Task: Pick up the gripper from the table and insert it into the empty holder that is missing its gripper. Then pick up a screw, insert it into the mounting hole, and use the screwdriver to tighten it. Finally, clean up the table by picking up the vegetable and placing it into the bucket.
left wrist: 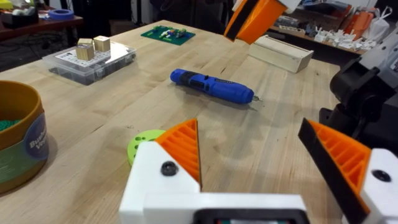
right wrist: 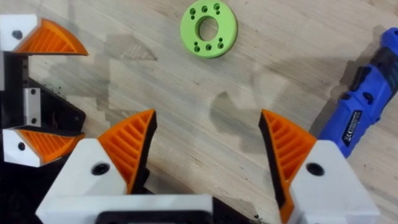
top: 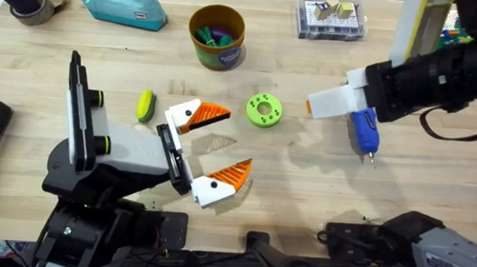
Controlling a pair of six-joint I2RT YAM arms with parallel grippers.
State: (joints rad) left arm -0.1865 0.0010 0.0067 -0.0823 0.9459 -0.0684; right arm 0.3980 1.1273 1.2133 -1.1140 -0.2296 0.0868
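Nearest the overhead camera, the left gripper [top: 211,153] hovers low over the counter [top: 302,190], jaws spread wide and empty. Just left of it lies the vegetable [top: 145,106]; the bucket [top: 216,36] stands beyond. Rightward sits a green disc [top: 263,110], then the screwdriver [top: 363,131] lies flat beneath the right gripper [right wrist: 205,149], jaws likewise released.

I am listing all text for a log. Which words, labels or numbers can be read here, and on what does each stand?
No text can be read in full.
Bucket: purple label, in the left wrist view it starts "Bu", the rest blurred.
Screwdriver: black label with white print, too small to read.
Teal pouch: dark tag, unreadable.
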